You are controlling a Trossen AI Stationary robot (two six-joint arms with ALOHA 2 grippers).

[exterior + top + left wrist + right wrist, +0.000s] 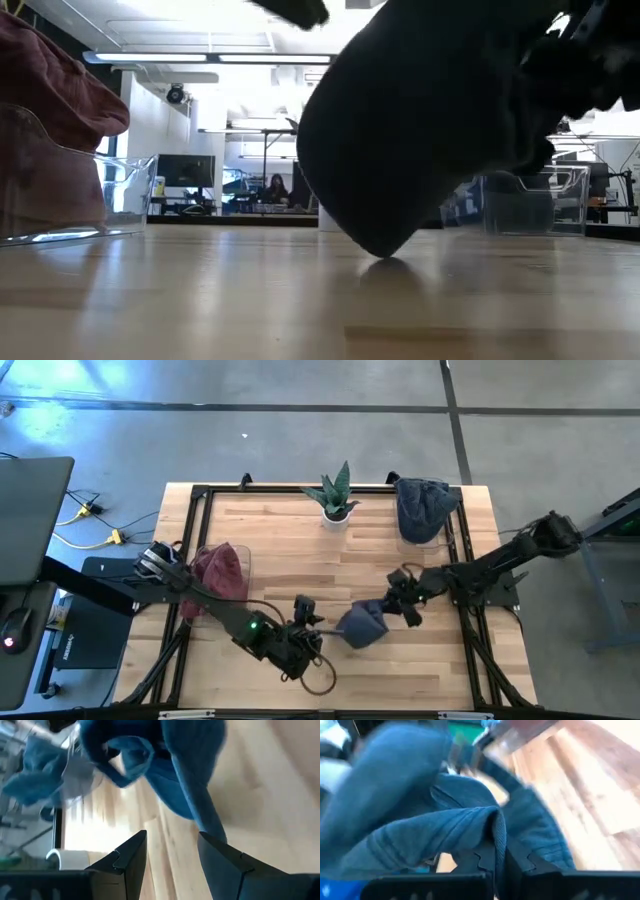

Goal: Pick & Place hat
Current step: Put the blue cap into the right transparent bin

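1. Gripping the rim of the soft blue knitted hat (362, 624), your right gripper (388, 606) sits near the table's front centre; its fingers (520, 862) are pinched tight on a fold of the fabric in the right wrist view.
2. You will find that hat hanging from that grip, with its rounded crown touching or just above the light wooden slatted table (300, 540); the low view shows it as a dark bulk (420, 120) with its lowest point at the board, and you cannot tell whether it rests there.
3. Your left gripper (303, 622) stands just beside the hat on its left. Its two dark fingers (125, 862) are parted and clasp nothing, with the blue fabric (180, 775) ahead of them and apart from the tips.
4. You have a clear plastic bin (243, 560) at the table's left edge with a dark red knitted hat (218, 570) in it; the low view shows the same bin wall (110, 200) with the red cloth rising above it.
5. You have a second clear plastic bin (452, 525) at the back right corner, holding another blue-grey knitted hat (420, 508).
6. You have a small green spiky plant in a white pot (336, 497) standing at the back centre of the table, well apart from both grippers.
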